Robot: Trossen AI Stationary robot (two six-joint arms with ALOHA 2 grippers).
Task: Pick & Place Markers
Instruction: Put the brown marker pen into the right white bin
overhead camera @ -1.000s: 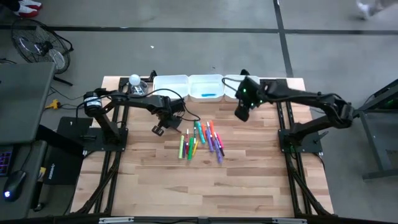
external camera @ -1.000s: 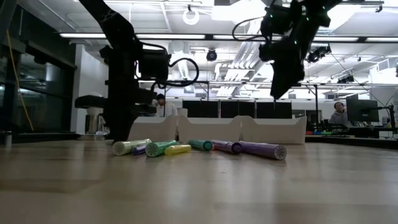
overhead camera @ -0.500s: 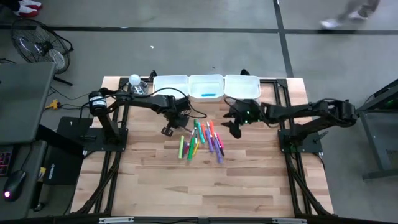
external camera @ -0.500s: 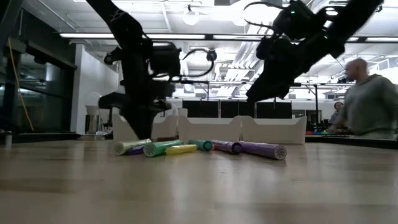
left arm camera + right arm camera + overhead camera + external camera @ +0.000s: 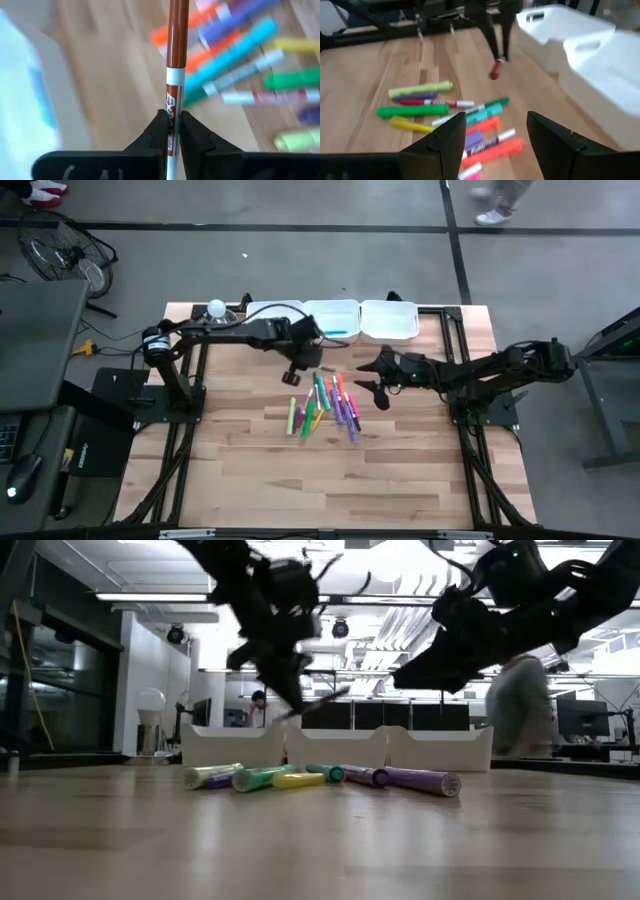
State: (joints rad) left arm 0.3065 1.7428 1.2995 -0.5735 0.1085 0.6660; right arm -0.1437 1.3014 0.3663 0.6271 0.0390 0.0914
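Several coloured markers (image 5: 322, 404) lie in a loose pile mid-table, also shown as the markers (image 5: 320, 778) in the low view and the markers (image 5: 455, 117) in the right wrist view. My left gripper (image 5: 295, 370) hangs above the table on the pile's far-left side, shut on a brown-and-white marker (image 5: 173, 75). My right gripper (image 5: 368, 380) is open, well above the table at the pile's right side, and its gripper (image 5: 495, 145) touches nothing. Three white trays (image 5: 331, 308) stand along the far edge. My left gripper pinches the brown marker by its white barrel (image 5: 172, 117) between its two fingers (image 5: 157, 132). The fingers come from above and the marker runs on along them. It is lifted clear of the table, slanting up with its brown end (image 5: 495, 74) highest.
A blue marker (image 5: 336, 333) lies in the middle tray. A white bulb-like object (image 5: 216, 309) stands at the far left corner. A person (image 5: 520, 715) is in the room behind the table. Bare wood (image 5: 330, 480) fills the near half of the table.
My left gripper has risen from table level beside the pile and moved toward the far edge and the trays, holding the brown marker now lifted clear. My right gripper has moved from near the right tray toward the pile's right side.
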